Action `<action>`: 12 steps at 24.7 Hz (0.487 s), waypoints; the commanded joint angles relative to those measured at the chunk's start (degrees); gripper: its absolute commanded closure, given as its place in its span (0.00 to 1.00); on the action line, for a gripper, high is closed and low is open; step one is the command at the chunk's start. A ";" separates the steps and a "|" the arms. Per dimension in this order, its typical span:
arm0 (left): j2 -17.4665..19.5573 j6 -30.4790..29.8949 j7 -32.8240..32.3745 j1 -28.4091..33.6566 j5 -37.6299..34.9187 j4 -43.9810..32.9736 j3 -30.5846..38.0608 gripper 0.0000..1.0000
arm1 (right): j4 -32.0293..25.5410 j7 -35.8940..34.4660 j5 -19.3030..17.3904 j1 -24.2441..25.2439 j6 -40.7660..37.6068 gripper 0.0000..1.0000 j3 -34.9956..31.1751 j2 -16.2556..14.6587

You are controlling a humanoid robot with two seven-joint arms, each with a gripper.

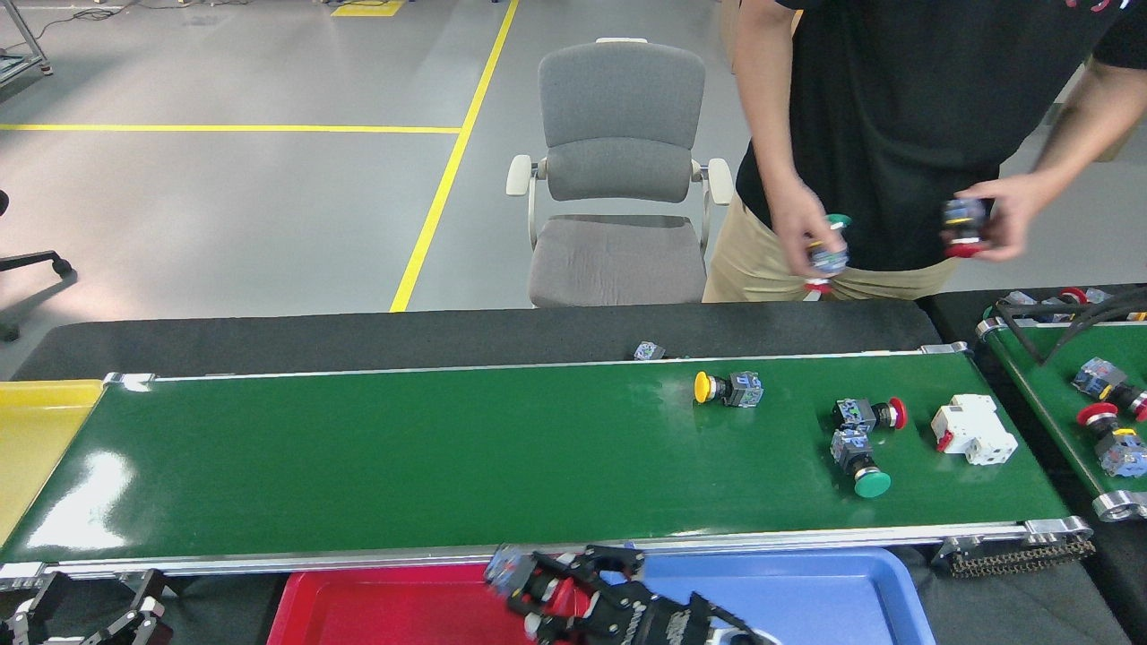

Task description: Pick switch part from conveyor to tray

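Note:
The conveyor [403,457] is the long glossy green belt across the middle. My right gripper [548,587] is low at the bottom edge, open at a red-capped switch part [509,570] with a blue-grey body. It releases the part over the right end of the red tray [385,614]. On the belt lie a yellow-capped switch part [726,389], a red-capped one [869,414] and a green-capped one [858,461]. My left gripper [85,618] rests at the bottom left corner, open and holding nothing.
A white breaker [974,430] lies near the belt's right end. A blue tray [806,600] and a yellow tray [36,439] flank the red one. A person [896,134] behind the table holds parts in both hands. A second belt [1048,385] carries more parts. A chair [618,179] stands behind.

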 commanded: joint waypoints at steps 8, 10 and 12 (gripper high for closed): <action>0.85 0.04 0.17 0.45 -0.07 -0.20 0.40 0.00 | -6.93 -2.61 -0.75 9.30 36.16 0.03 -15.52 4.52; 0.85 -0.05 0.17 0.54 -0.07 -0.20 0.40 0.00 | -7.37 -7.62 -0.75 11.67 46.61 0.03 -15.52 3.90; 0.85 -0.05 0.17 0.54 0.02 -0.11 0.40 0.00 | -9.13 -10.17 -0.75 14.49 48.64 0.03 -15.95 1.88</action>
